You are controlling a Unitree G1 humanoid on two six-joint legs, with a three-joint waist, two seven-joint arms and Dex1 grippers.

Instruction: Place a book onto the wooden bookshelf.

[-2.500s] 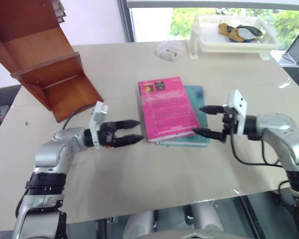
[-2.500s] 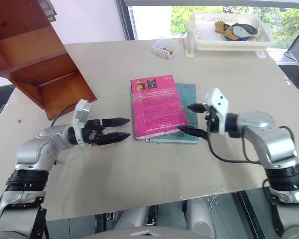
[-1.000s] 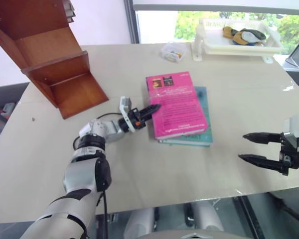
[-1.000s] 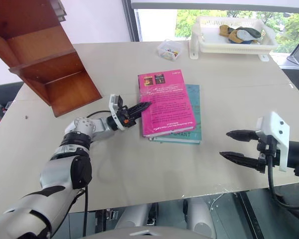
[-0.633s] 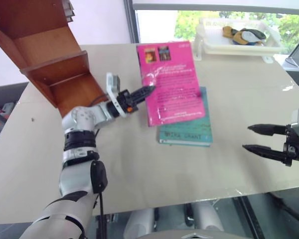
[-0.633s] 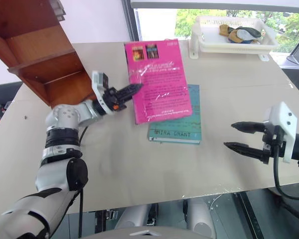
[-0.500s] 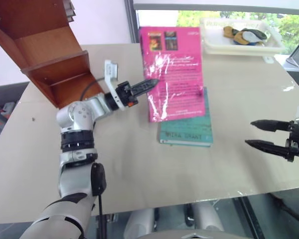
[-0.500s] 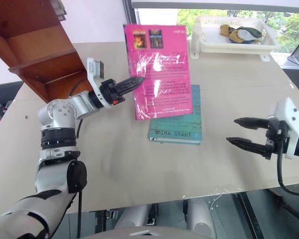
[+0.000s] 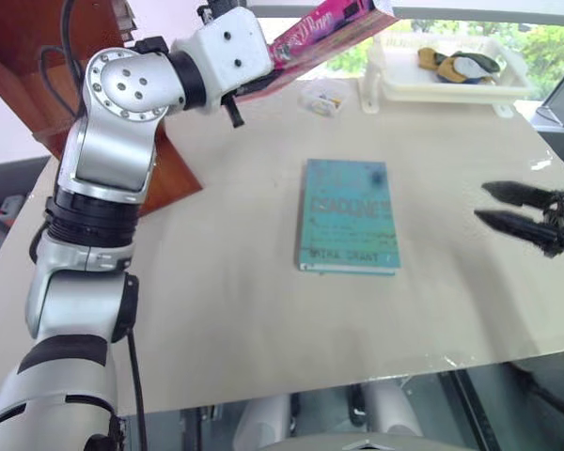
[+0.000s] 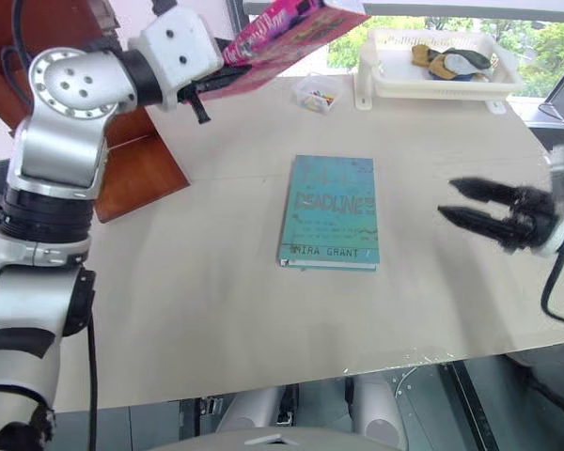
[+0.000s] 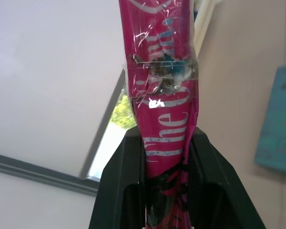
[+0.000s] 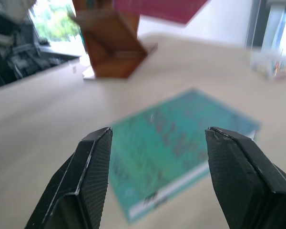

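I have the book [image 9: 329, 26] pinched in the left gripper [image 11: 168, 157], fingers [image 11: 121, 181] pressed on both faces with the pink spine running up between them. In the head views the book sits at top centre of the frame, lifted clear of the table [image 9: 235, 282], tilted, spine facing the camera. The bookshelf [image 9: 38, 56] fills the upper left corner, partly hidden behind my left arm; book and shelf are near each other but I see no contact.

The right gripper [image 10: 484, 209] is at the right edge, mid-height, over the table and holding nothing. In its wrist view the fingers [image 12: 93, 176] stand plainly apart.

A teal book [image 9: 348, 228] lies flat at centre frame. A white tray [image 9: 451, 85] sits at the upper right, with a small clear box [image 9: 321, 97] just left of it.
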